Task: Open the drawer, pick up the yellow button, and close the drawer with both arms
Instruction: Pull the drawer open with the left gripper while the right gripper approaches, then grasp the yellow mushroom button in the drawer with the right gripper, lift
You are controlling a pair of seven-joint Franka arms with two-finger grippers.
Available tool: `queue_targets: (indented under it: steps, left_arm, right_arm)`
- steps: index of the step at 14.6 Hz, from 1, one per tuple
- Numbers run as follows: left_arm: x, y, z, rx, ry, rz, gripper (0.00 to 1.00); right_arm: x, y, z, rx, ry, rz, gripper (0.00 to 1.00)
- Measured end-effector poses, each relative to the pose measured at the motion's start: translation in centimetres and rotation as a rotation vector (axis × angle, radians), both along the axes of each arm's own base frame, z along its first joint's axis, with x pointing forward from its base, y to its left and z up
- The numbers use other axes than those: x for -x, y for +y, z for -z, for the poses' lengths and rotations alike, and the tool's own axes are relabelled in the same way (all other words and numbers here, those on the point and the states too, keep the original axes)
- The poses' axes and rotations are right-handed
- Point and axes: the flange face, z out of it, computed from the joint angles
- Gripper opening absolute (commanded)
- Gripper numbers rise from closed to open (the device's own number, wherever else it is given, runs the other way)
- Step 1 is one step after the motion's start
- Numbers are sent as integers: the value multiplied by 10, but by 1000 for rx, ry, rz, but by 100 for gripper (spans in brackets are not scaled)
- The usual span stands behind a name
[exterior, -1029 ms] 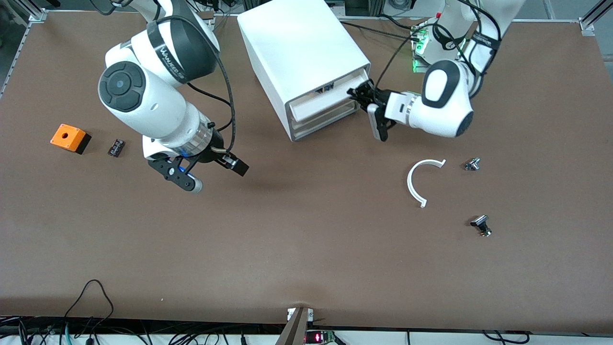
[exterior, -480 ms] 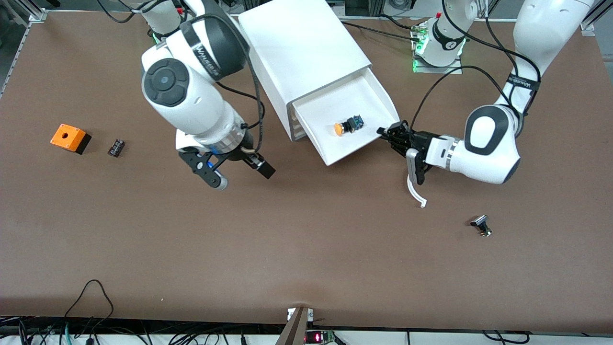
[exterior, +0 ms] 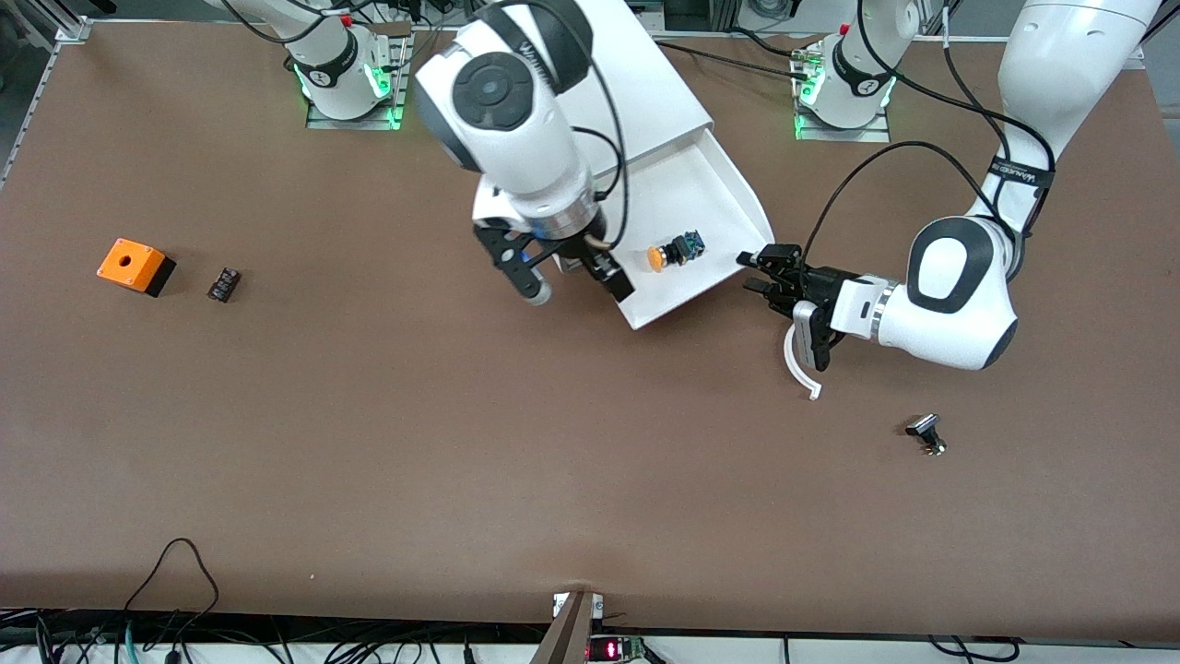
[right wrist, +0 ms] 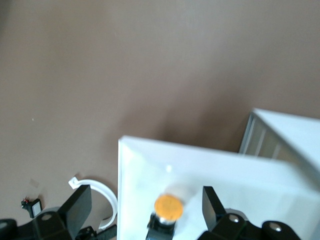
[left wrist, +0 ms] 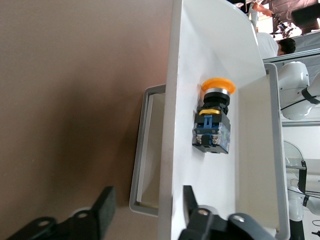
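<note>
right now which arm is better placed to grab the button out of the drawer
Likely the right: its gripper hangs open over the open drawer, near the button. The left gripper is open, level with the drawer's front corner.

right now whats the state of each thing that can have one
drawer: pulled open
button: lying on its side in the drawer, not held
left tool: open, at the drawer's front corner, holding nothing
right tool: open, over the drawer's front edge, holding nothing
</note>
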Motion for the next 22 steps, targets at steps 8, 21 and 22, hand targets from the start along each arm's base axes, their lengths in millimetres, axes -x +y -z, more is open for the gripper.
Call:
queue_targets:
  steps: [8,21,22]
  left_arm:
    - [-44,32,-102,-399,74,-55,100]
    - [-55,-9,-186,-934,-250,36,100]
    - [-57,-7,-189,-933,-255,28,100]
  right_arm:
    - [41,72,70,-31,16,99,98]
    - [65,96,82,-23,-9,97,0]
    - [64,95,82,-16,-13,97,0]
